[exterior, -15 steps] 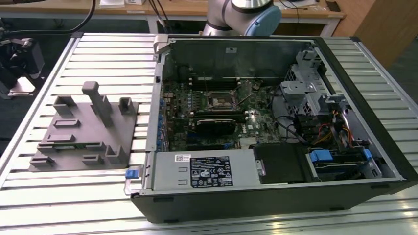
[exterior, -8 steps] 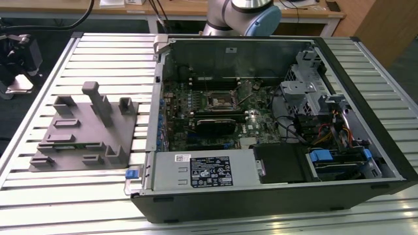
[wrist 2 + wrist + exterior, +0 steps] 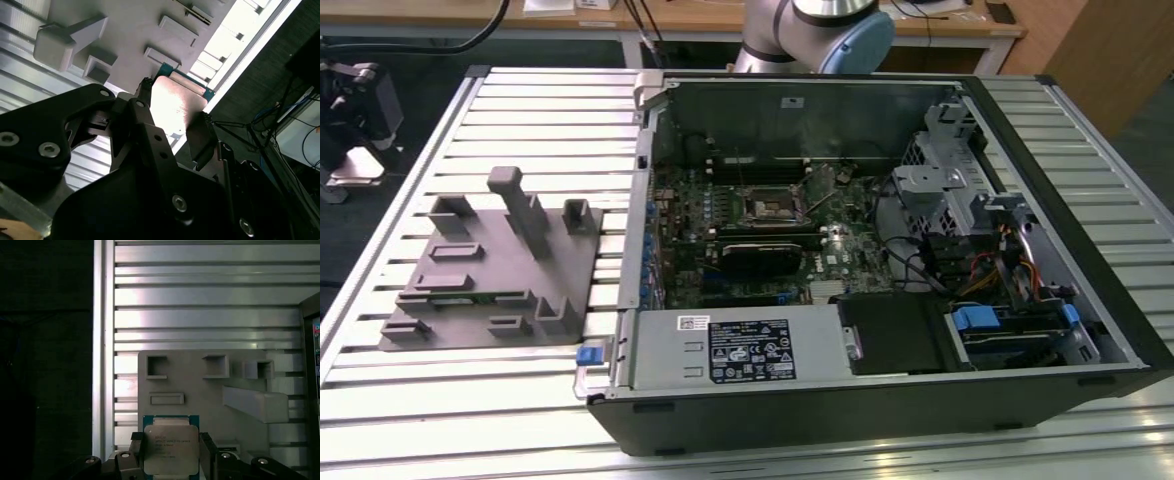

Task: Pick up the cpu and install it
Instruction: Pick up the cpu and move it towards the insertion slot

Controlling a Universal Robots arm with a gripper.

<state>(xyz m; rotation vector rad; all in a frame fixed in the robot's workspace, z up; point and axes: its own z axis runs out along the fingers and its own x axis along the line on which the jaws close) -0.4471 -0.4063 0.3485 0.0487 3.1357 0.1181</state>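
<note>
cpu (image 3: 171, 454) is in the gripper (image 3: 171, 441) — clamped on two opposite edges, one finger (image 3: 137, 455) per side. In the first wrist view the silvery lid faces the camera, with green board edge showing round it. The second wrist view has the same grip: cpu (image 3: 176, 102) pinched between the dark fingers (image 3: 197, 135), lid catching glare.

The chip is held clear of the block (image 3: 200, 390). In both wrist views the block sits behind it, further from the camera, on the slatted table (image 3: 200, 290).

In the exterior view the block (image 3: 494, 270) lies flat on the table (image 3: 454, 400) with its posts upright. The open case (image 3: 881, 250) sits just beside the block, on the exterior view's right, motherboard exposed. The socket (image 3: 763, 208) is inside the case, well apart from the block. The arm (image 3: 814, 25) is beyond the case.
</note>
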